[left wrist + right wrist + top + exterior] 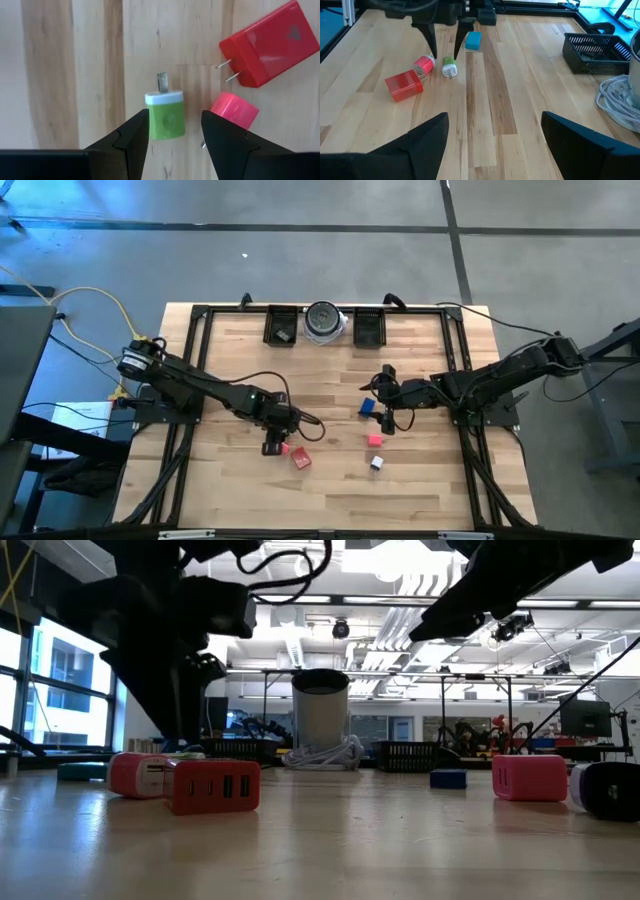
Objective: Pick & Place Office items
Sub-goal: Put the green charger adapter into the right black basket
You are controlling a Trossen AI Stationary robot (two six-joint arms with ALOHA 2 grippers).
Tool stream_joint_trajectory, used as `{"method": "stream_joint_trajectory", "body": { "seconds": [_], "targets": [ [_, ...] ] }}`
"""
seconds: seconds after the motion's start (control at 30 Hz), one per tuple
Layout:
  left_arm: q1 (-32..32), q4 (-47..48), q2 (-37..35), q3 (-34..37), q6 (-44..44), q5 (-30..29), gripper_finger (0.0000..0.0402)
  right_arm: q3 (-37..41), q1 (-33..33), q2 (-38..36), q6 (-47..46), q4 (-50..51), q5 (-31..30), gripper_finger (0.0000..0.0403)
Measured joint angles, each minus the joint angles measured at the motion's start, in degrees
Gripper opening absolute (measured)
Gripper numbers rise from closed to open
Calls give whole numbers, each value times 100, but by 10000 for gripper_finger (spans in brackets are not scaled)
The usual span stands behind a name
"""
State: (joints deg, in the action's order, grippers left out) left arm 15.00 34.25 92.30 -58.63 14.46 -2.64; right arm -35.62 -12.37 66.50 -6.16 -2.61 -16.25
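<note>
My left gripper [175, 116] is open and points down over a green-and-white plug piece [165, 117] that lies flat on the wood. One finger stands on either side of the piece, and the right wrist view shows the fingertips [432, 50] slightly above it [449, 66]. Just beside it lie a pink piece [234, 109] and a red piece [270, 45]. My right gripper [384, 414] is open, held above the table's right half near a blue piece [367, 407]. A pink piece [375, 439] and a white-and-black piece [377, 463] lie nearer the near edge.
Two black trays [281, 326] [369, 328] and a tall white-grey cylinder with a white cable around its base stand along the far edge. A teal piece [473, 40] lies beyond my left gripper. Bare wood stretches along the near edge.
</note>
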Motion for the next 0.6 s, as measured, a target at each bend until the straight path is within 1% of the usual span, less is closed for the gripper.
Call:
{"method": "stream_joint_trajectory", "body": {
  "seconds": [0.23, 0.6],
  "targets": [
    [0, -72, 305, 0, 15, 61, 174, 0, 0, 0, -31, 68, 32, 306],
    [0, -183, 398, 0, 15, 68, 174, 0, 1, 0, -34, 69, 146, 306]
  ]
}}
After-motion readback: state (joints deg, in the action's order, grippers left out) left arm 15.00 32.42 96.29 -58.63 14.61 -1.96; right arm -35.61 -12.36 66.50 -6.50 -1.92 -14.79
